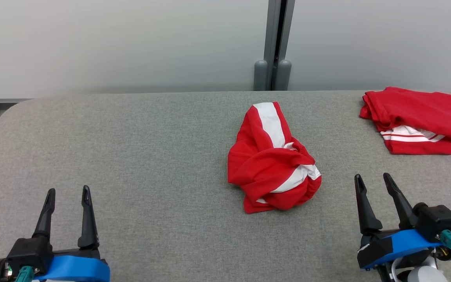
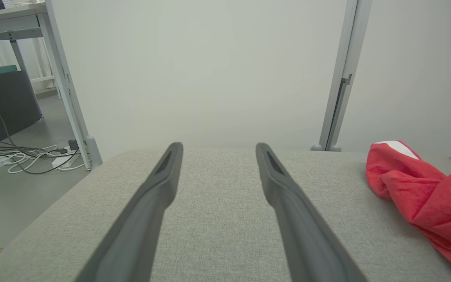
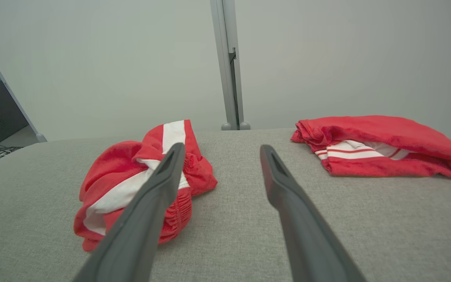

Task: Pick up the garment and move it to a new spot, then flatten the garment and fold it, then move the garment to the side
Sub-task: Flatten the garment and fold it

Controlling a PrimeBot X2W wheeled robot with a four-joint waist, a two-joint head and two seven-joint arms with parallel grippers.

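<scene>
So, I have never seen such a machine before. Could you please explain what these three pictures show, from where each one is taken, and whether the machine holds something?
This is a robot with two arms, each ending in a gripper with two long dark fingers. The head view looks down from its head: the left gripper and right gripper are both open and hold nothing. The other two pictures come from cameras on the wrists, looking along each gripper's own fingers. On the grey padded table lies a crumpled red and white garment in the middle. A second red garment, looking loosely folded, lies at the far right. Neither gripper touches any cloth.
</scene>
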